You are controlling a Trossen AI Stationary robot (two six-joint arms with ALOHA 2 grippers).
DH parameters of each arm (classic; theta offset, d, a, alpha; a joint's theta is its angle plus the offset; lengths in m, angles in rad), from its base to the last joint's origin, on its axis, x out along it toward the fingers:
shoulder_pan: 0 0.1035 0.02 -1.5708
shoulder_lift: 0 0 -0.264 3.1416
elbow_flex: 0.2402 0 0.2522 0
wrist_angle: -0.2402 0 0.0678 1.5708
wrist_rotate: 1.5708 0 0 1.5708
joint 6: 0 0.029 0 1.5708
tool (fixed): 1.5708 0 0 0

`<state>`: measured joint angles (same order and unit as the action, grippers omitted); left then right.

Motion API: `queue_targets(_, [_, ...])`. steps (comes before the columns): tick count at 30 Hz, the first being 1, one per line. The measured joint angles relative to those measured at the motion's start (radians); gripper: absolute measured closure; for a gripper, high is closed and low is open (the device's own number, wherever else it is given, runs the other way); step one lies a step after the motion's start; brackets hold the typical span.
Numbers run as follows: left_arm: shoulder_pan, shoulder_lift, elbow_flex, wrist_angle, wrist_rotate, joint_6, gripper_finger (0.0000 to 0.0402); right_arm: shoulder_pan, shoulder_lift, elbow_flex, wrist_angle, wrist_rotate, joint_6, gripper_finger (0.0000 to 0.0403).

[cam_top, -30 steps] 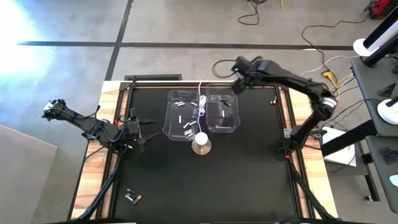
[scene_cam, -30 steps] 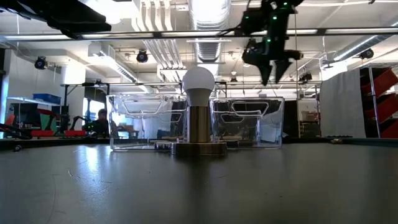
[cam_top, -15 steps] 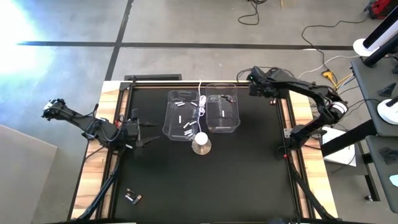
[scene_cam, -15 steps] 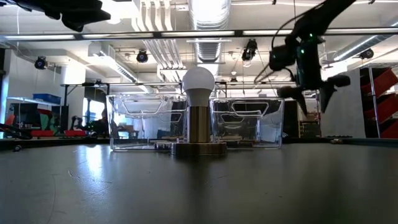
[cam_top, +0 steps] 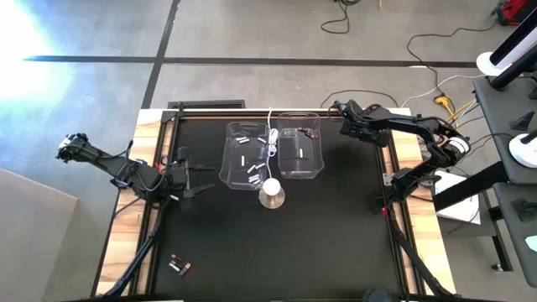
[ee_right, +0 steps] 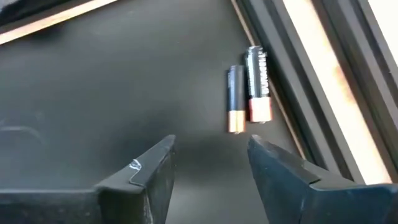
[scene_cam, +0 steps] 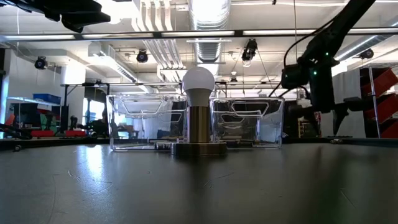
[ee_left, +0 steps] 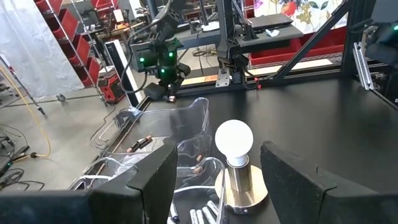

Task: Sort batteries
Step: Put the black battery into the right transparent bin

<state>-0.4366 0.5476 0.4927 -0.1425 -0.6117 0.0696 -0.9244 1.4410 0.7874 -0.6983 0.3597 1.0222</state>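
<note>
Most batteries (cam_top: 252, 172) sit binned; two pairs remain on your tabletop (cam_top: 336, 235), at two and seven o'clock. Right gripper (ee_right: 208, 163) hovers released, empty.

Two clear plastic bins (cam_top: 273, 153) stand side by side on a black table (cam_top: 319, 226), a white-globed lamp (scene_cam: 198, 115) on a metal base before them.

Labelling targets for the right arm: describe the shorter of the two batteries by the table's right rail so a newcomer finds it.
Go to the table's right rail near the far corner, where the right tool hovers open above the black mat. Two dark batteries lie side by side there. The shorter battery is the one farther from the rail, with a copper end, while the longer battery has a reddish band.
</note>
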Motion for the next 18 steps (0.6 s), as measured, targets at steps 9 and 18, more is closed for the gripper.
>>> queue_targets(9, [0.0, 0.0, 0.0, 0.0, 0.0, 0.0, 0.0194, -0.019, 0.0, -0.077, 0.157, 0.067, 0.008, 0.0244])
queue_targets(18, [0.0, 0.001, -0.002, 0.0, -0.001, 0.0, 0.0194, -0.012, 0.021, -0.086, 0.184, 0.071, 0.026, 0.0285])
